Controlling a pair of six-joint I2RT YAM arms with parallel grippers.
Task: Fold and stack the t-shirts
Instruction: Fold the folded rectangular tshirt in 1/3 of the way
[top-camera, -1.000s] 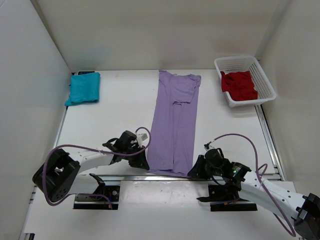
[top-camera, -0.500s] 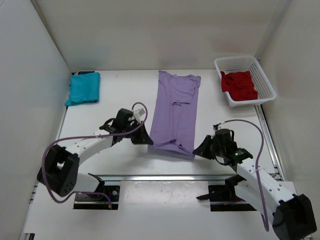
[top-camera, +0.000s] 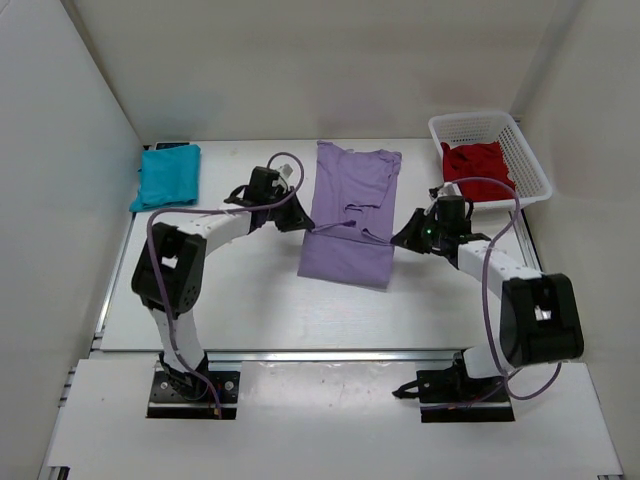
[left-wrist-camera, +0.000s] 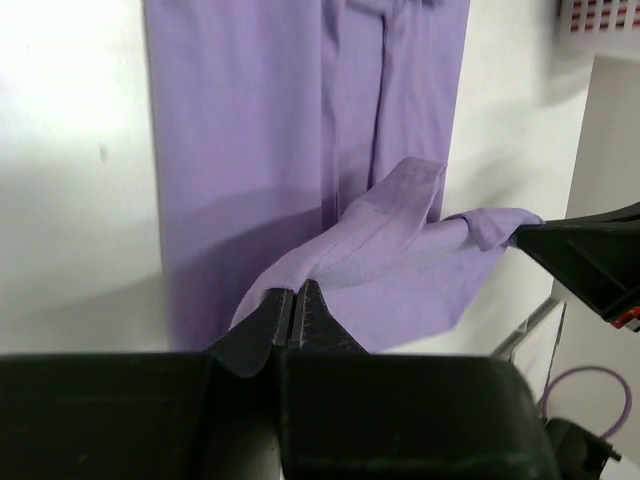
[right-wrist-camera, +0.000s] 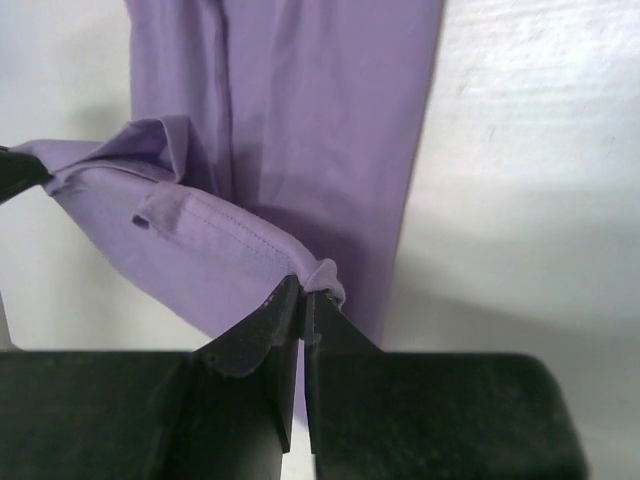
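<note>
Midway across the white table (top-camera: 230, 290) lies the long light purple cloth t-shirt (top-camera: 352, 190), its near hem raised over its own middle; the left gripper (top-camera: 300, 222) is pinched tight on the hem's left corner, the right gripper (top-camera: 400, 238) on its right corner; bare tabletop shows on both sides and toward the bases; the folded teal cloth t-shirt (top-camera: 167, 177) sits far left; the dark red t-shirt (top-camera: 478, 170) lies crumpled in the white plastic mesh basket (top-camera: 470, 117).

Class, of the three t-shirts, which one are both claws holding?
The lavender t-shirt in the middle: the left claw and right claw pinch its hem. The teal t-shirt lies folded alone; the red t-shirt sits in the basket.
</note>
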